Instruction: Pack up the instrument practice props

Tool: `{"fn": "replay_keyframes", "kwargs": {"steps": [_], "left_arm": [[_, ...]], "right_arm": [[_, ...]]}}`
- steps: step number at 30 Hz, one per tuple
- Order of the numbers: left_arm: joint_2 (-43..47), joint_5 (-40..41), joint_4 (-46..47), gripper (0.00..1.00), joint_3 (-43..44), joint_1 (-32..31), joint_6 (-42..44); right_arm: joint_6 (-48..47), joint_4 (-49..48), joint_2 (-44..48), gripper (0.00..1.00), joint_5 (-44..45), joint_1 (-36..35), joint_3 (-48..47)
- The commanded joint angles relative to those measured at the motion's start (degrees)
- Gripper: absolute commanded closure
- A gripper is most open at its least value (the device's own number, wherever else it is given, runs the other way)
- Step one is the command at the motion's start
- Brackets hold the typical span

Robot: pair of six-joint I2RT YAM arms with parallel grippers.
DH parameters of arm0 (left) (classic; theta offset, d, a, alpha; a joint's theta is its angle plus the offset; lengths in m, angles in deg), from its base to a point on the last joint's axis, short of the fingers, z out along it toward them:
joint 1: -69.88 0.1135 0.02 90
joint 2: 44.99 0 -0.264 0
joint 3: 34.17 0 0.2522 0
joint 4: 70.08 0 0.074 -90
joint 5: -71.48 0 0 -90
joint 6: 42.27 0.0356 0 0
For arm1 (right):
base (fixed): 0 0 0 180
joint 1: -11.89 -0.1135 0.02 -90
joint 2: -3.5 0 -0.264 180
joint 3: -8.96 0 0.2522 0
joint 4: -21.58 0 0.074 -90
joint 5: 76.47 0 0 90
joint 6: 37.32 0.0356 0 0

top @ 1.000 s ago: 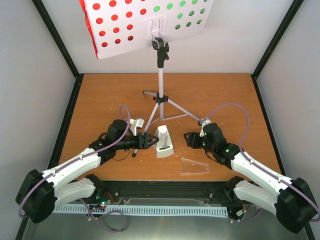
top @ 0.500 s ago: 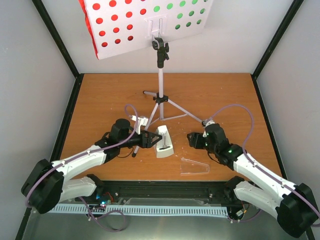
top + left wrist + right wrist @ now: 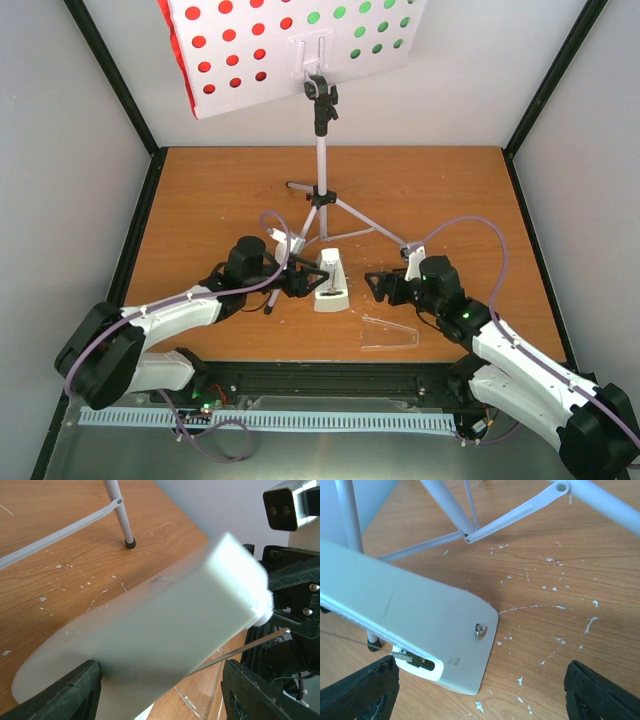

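Entry: small white wedge-shaped plastic metronome (image 3: 330,280), standing between the spread fingers of the left pincer (image 3: 316,278), seemingly unclamped, just ahead of the wide-open right pincer (image 3: 372,285); step: securing it; next: close squarely, then fetch the clear wedge-shaped plastic cover (image 3: 388,333) beside the right pincer.

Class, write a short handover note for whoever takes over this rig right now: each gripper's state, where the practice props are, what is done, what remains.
Left gripper: open, jaws either side of the metronome, not closed on it.
Right gripper: open, empty, facing the metronome from the other side.
Clear cover lies apart on the table, nearer the right gripper.
Music stand upright behind, red sheet and green sheet on it.
Done: nothing packed. Left: all of it.
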Motion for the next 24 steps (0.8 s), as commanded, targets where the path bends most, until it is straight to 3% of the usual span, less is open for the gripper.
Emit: {"fn": "replay_keyframes", "kwargs": {"steps": [1, 6, 11, 13, 19, 24], "left_arm": [[-3.25, -3.16, 6.13, 0.33, 1.37, -0.55, 3.94], [-8.05, -7.71, 11.29, 0.33, 2.54, -0.60, 3.87], [-9.69, -9.74, 10.81, 0.33, 4.23, -0.60, 4.64], [-7.28, -8.31, 10.11, 0.28, 3.28, -0.52, 4.73], [3.88, -3.65, 0.15, 0.08, 3.51, 1.90, 4.17], [9.77, -7.67, -13.07, 0.01, 12.23, 8.64, 1.56]], "right_arm": [[-1.53, -5.18, -1.68, 0.15, -3.19, 0.32, 1.23], [-2.03, -6.96, -1.87, 0.18, -4.28, 0.32, 1.75], [-2.13, -8.86, 5.30, 0.01, -4.41, 0.34, 4.10], [-3.63, -9.74, 8.36, 0.00, -6.11, 0.39, 4.85], [-11.25, -18.43, 11.97, 0.00, -16.09, 0.39, 4.57], [-19.63, -21.23, 4.25, 0.00, -24.35, 0.43, -0.92]]}}
